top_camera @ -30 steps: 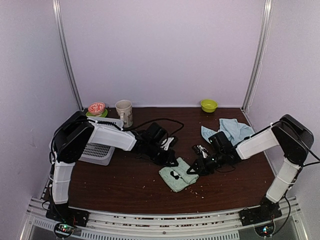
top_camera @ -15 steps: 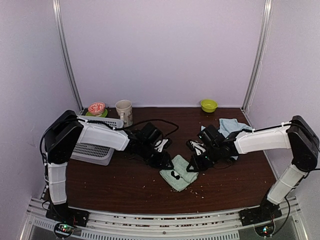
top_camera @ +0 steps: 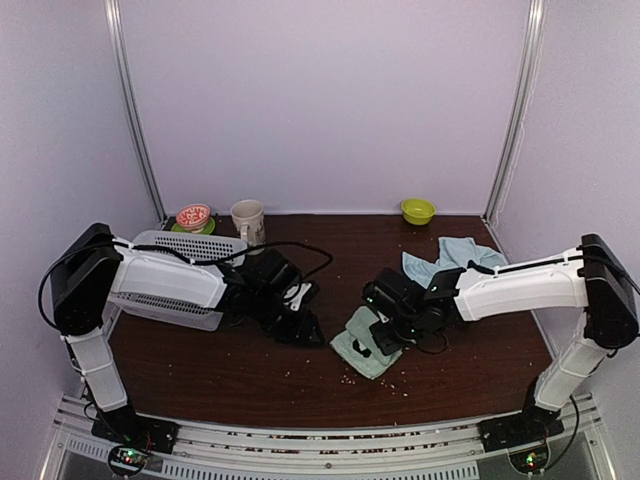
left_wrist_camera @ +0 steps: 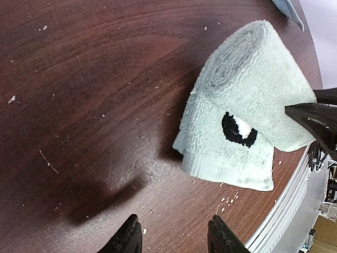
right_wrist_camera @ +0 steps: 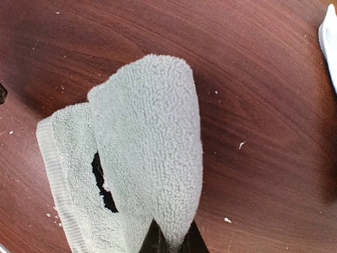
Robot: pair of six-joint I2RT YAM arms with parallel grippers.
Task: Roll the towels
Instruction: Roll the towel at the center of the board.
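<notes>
Right wrist, mint towel [right_wrist_camera: 152, 137], edge folded over

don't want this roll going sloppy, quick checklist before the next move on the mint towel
1. right fingers shut on the mint green towel's lifted fold: ok
2. left fingers open, off the towel: ok
3. towel rolled tight: not ok, only loosely folded over
4. how many layers are pinched: cannot tell
5. light blue towel apart from the work spot: ok
</notes>
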